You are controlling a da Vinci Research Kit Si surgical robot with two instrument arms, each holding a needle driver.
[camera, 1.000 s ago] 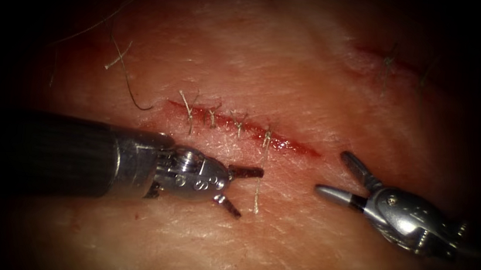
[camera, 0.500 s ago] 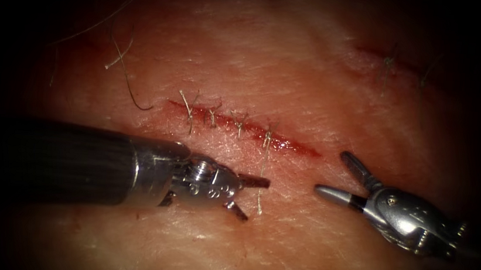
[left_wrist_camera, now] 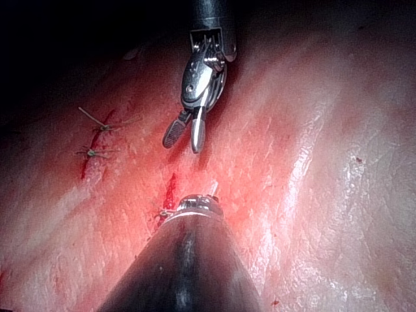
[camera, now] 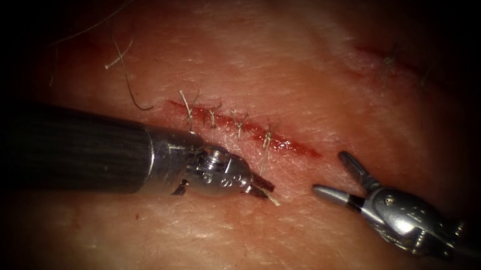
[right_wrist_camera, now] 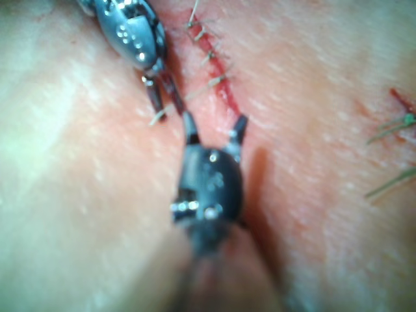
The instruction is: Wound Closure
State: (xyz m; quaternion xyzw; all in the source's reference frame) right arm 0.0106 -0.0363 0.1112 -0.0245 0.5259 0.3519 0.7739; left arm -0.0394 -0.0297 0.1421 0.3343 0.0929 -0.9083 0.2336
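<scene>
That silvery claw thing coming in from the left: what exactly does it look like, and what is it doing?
The left arm's tool is a long dark ribbed shaft with a shiny metal collar, a small silvery wrist joint with pins, and two short dark jaws. It lies nearly level over the tissue, just below the cut, pointing right. Its jaws are still a little open, closing around the loose tail of thread hanging down from the rightmost stitch; a pale bit of thread pokes out past the tips. No needle is seen in its jaws.
</scene>
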